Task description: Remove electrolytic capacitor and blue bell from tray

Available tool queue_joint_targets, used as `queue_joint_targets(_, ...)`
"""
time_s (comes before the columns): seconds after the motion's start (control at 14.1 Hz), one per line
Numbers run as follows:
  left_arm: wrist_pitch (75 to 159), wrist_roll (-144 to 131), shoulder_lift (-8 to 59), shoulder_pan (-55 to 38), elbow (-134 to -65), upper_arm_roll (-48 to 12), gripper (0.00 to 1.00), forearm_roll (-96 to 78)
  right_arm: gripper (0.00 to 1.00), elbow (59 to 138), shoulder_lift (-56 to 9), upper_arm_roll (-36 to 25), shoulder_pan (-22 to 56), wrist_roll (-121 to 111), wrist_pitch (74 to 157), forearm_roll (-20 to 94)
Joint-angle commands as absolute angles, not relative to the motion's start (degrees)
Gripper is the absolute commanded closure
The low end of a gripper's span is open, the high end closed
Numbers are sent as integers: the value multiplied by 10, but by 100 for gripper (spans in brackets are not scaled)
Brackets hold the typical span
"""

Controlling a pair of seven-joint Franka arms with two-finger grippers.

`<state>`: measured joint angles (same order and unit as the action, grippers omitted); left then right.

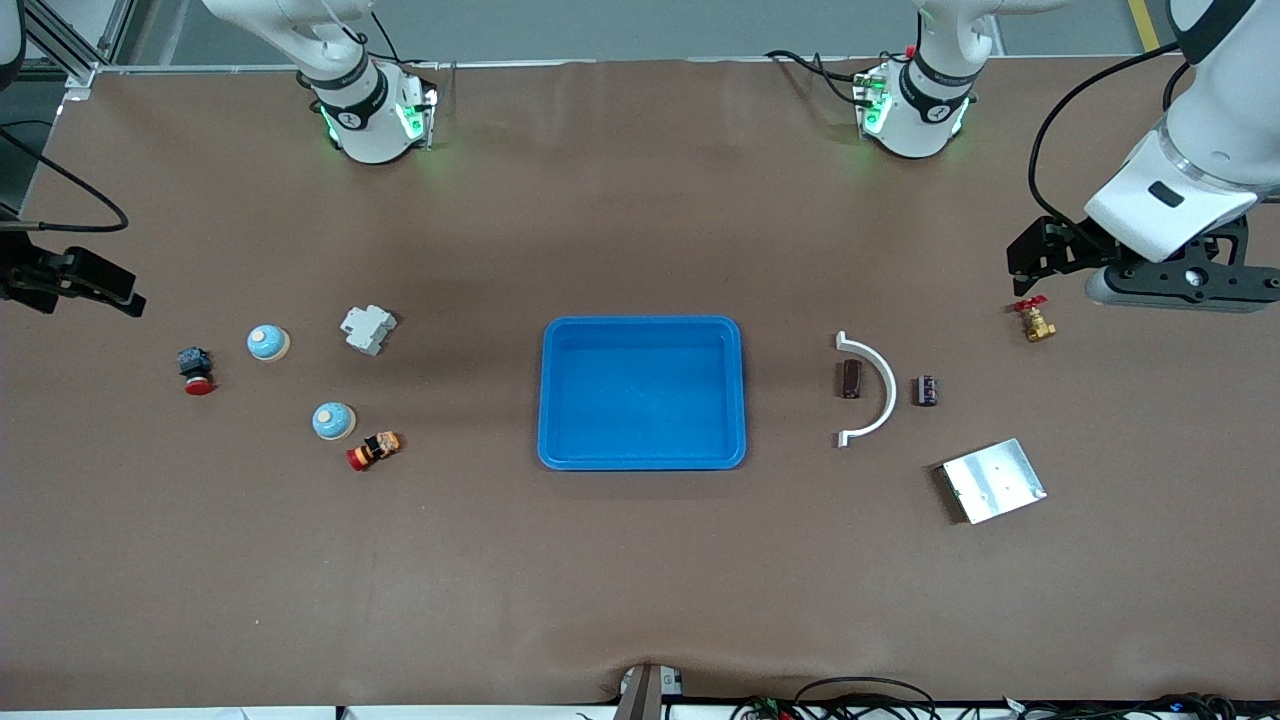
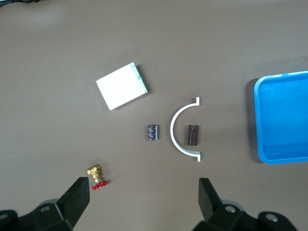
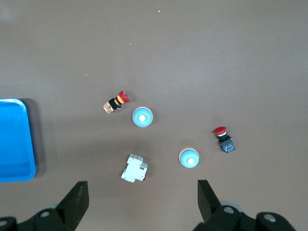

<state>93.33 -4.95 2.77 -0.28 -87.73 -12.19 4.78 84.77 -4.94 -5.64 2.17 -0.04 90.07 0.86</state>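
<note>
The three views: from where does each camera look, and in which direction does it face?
Front view: high across the table, facing both bases; shows the blue tray.
Left wrist view: on the left arm, looking down; open left gripper, two capacitors.
Right wrist view: on the right arm, looking down; open right gripper, two bells.
All three share the tray.

A white breaker sits toward the right arm's end of the table from the blue tray. A white curved bracket, metal plate and brass valve lie toward the left arm's end.

Two capacitors (two bells)
</note>
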Motion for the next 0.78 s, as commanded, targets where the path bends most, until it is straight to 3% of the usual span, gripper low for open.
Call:
queue_joint_targets(0.0, 940, -58, 18, -4, -883, -123, 0, 57, 0, 845, -45, -52, 16, -5, 896, 11)
queue_joint_targets(0.71, 940, -56, 20, 1, -882, -118, 0, 17, 0, 845, -45, -52, 16, -5, 895, 11)
